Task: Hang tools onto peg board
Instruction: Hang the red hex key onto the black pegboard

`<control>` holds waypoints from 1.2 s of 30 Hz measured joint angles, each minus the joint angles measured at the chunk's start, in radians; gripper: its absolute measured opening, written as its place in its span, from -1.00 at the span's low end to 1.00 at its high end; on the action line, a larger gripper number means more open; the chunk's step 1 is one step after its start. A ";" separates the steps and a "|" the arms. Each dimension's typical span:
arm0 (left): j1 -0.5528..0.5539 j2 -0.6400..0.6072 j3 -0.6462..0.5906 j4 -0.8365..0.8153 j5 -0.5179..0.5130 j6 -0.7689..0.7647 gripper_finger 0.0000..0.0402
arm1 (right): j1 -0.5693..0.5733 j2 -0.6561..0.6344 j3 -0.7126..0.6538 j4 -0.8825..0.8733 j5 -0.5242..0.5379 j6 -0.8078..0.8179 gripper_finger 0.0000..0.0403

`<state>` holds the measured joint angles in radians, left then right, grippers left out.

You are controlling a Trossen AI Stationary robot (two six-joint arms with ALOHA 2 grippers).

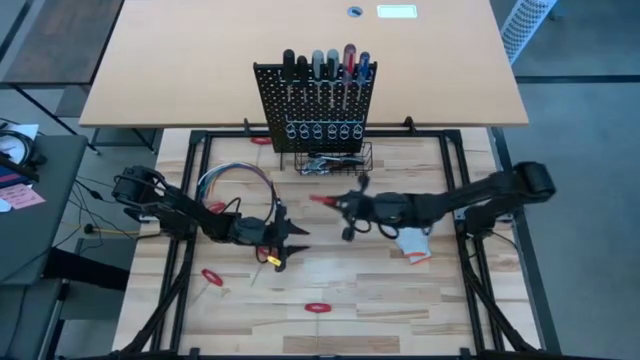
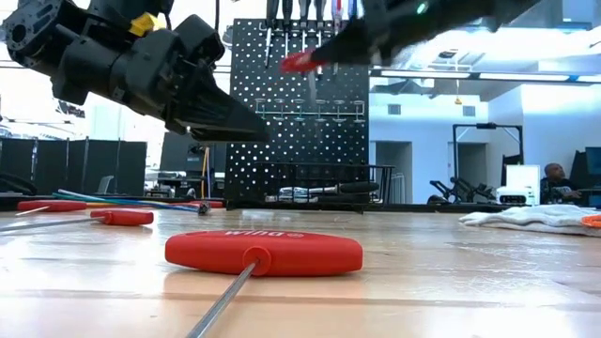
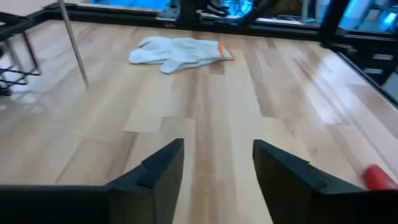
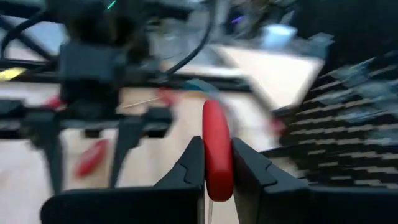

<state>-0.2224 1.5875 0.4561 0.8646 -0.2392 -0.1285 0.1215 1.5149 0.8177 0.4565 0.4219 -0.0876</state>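
Observation:
The black peg board (image 1: 315, 105) stands at the table's far side with several screwdrivers in its top row and a wire basket (image 1: 335, 160) at its base. My right gripper (image 1: 338, 203) hovers in front of the basket, shut on a red T-handle tool (image 1: 322, 200). That tool's thin metal shaft (image 3: 73, 40) hangs down clear of the table. My left gripper (image 1: 295, 240) is open above the table left of centre, with nothing between its fingers (image 3: 163, 169). More red T-handle tools (image 1: 212, 277) (image 1: 317, 307) lie flat on the wood. My right gripper pinches the red handle (image 4: 216, 155) between its two fingers, with part of the handle sticking out past the fingertips. The fingers come level from the table's right side. The tool is lifted clear, with its shaft (image 2: 313, 94) below the handle.
A white glove (image 1: 413, 243) lies right of centre, below my right arm. A bundle of coloured cables (image 1: 235, 180) loops at the left. A red T-handle tool (image 2: 263, 253) lies near the front edge, and another (image 1: 262, 140) lies left of the board's base.

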 joint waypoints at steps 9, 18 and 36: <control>-0.006 0.000 0.000 -0.002 0.008 0.013 0.02 | -0.055 -0.231 -0.027 0.134 0.371 -0.349 -0.79; -0.007 0.000 -0.001 -0.007 0.011 0.016 0.02 | -0.267 -0.235 -0.053 0.281 0.298 -0.336 -0.79; -0.007 0.000 -0.001 -0.022 0.011 0.016 0.02 | -0.358 -0.185 -0.053 0.213 0.284 -0.213 -0.79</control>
<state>-0.2298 1.5875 0.4553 0.8422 -0.2279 -0.1127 -0.2363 1.3296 0.7647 0.6695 0.7062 -0.3004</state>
